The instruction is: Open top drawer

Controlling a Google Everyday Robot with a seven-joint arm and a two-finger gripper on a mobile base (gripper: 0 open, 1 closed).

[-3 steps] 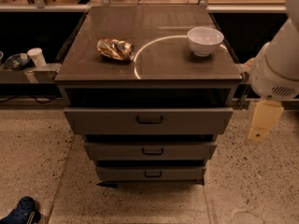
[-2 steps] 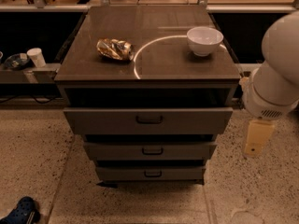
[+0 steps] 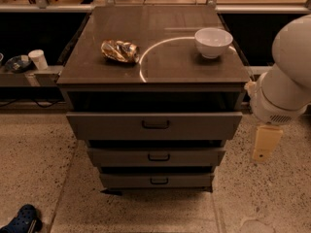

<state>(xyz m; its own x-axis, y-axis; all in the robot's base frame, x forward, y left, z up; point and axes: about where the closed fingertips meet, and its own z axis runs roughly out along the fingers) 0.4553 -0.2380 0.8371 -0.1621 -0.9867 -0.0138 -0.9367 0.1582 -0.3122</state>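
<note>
The top drawer [image 3: 112, 126] is the widest grey-brown front of three, with a small dark loop handle [image 3: 155, 124] at its centre. Its front stands out from the cabinet, with a dark gap between it and the cabinet top. My white arm [image 3: 286, 84] hangs to the right of the cabinet. My gripper [image 3: 265, 142] shows as a beige piece pointing down, level with the top drawer and to the right of its right end, apart from it and well away from the handle.
On the cabinet top [image 3: 160, 57] lie a crumpled gold wrapper [image 3: 119, 50] and a white bowl [image 3: 213, 42]. Two narrower drawers [image 3: 156, 157] sit below. A white cup [image 3: 37, 58] stands on a low shelf at left. A blue shoe [image 3: 22, 219] is at the bottom left.
My arm has swung closer to the camera and my gripper has moved down and slightly left beside the cabinet. The drawers look unchanged.
</note>
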